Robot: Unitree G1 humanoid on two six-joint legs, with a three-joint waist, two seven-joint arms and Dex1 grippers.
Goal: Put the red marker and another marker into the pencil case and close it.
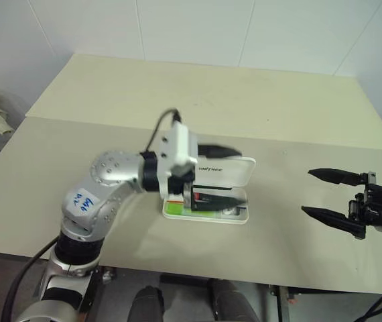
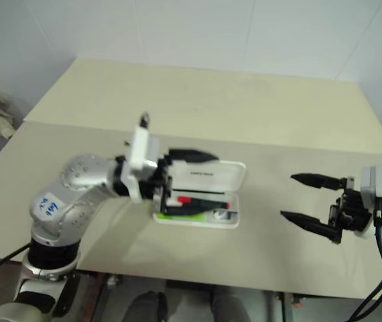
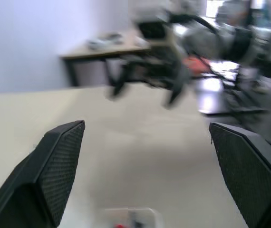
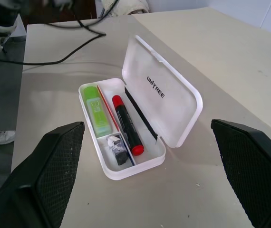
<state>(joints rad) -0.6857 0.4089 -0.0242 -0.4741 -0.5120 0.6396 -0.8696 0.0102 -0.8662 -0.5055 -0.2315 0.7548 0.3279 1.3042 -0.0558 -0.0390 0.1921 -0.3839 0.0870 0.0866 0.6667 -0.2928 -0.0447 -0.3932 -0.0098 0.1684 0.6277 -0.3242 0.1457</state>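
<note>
The pencil case lies open near the middle of the table, closer to the near edge than to the far one, its lid standing propped behind the tray on the hinge. Inside the tray lie the red marker and, in the outer compartment beside it, the light-green highlighter; a small grey clip-like object sits in the end compartment. Both markers thus appear stowed, and closing the lid is judged to be the step left. The left gripper hangs directly over the case with its fingers spread wide and nothing between them. The right gripper hovers well apart, toward the table's right edge, its jaws likewise wide and empty. The case looks to be a light, stiff, smooth plastic shell, so it would probably slide on the table if pushed sideways. The likely contact point is the lid's free long edge, pressed forward and down about the hinge, perhaps with the tray steadied at its near rim.
</note>
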